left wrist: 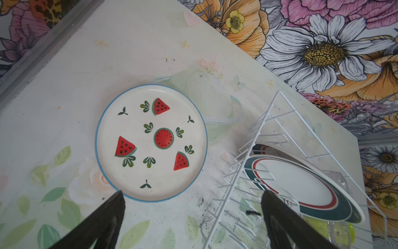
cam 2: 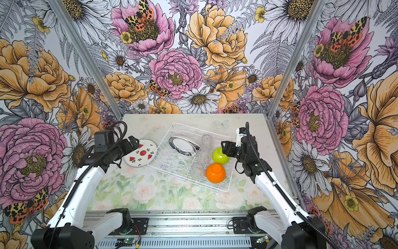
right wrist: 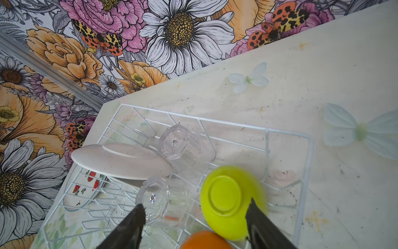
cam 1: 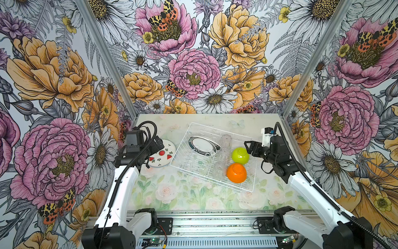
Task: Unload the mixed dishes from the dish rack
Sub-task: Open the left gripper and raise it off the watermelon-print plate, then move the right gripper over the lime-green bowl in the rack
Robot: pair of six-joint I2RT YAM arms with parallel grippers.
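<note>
The left gripper (left wrist: 192, 191) was held wide open and empty above the table (left wrist: 129, 54). The watermelon plate (left wrist: 150, 142) lay flat just ahead of one finger (left wrist: 107, 215), outside the dish rack (right wrist: 193, 117). The right gripper (right wrist: 196, 203) was held partly open with nothing clamped. Just ahead of its tips, inside the rack, were seated the upturned lime-green bowl (right wrist: 226, 194) and a clear tumbler (right wrist: 155, 198). The orange bowl (right wrist: 204, 240) was located nearer the wrist.
</note>
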